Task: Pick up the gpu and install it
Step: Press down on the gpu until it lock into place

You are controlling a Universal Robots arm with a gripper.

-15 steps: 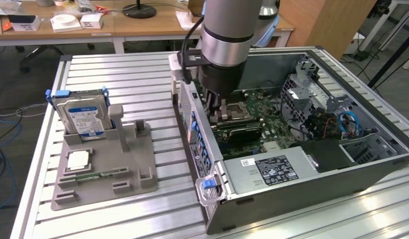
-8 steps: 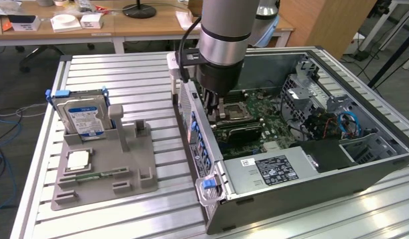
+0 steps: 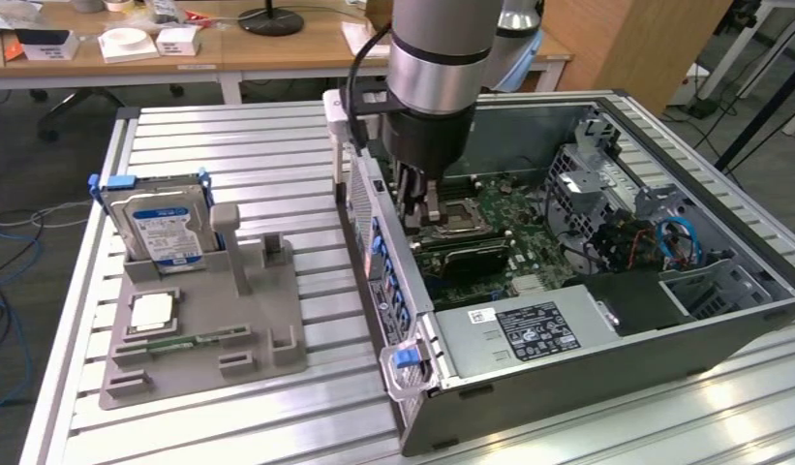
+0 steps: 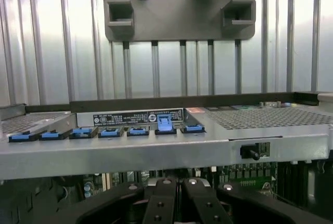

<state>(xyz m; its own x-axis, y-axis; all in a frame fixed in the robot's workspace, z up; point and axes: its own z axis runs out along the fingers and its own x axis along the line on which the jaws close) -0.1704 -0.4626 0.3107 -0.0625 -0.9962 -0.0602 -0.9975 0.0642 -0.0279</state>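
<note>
Reaches straight down into the open computer case (image 3: pixel 591 383) at the frame's centre, the gripper (image 3: pixel 419 205) low over the motherboard (image 3: pixel 501 218) and close against the case's rear wall (image 3: pixel 378 262). Hangs vertical. Shows the jaws drawn together, barely a slit between them in the wrist view. Shows no gpu between the jaws or directly under them, only the dark fingers and the dark board beneath.

Leaves little room there: the processor socket (image 3: pixel 451 215) just beside the gripper, the row of blue clips (image 4: pixel 109 132) along the rear wall, one of them raised (image 4: pixel 165 124). Crowds the frame's right with the drive cage (image 3: pixel 591 184) and a looped blue cable (image 3: pixel 682 237), well apart from the gripper. Fills the case's lower part with the power supply (image 3: pixel 527 329).

Keeps the spare parts at the frame's left, on the grey fixture (image 3: pixel 261 325) resting on the slatted table (image 3: pixel 242 426): the hard drive (image 3: pixel 165 228) upright in its cradle, a processor chip (image 3: pixel 152 312) lying flat, a green memory stick (image 3: pixel 184 341) below it. Stands two upright posts (image 3: pixel 249 247) with nothing between them.
</note>
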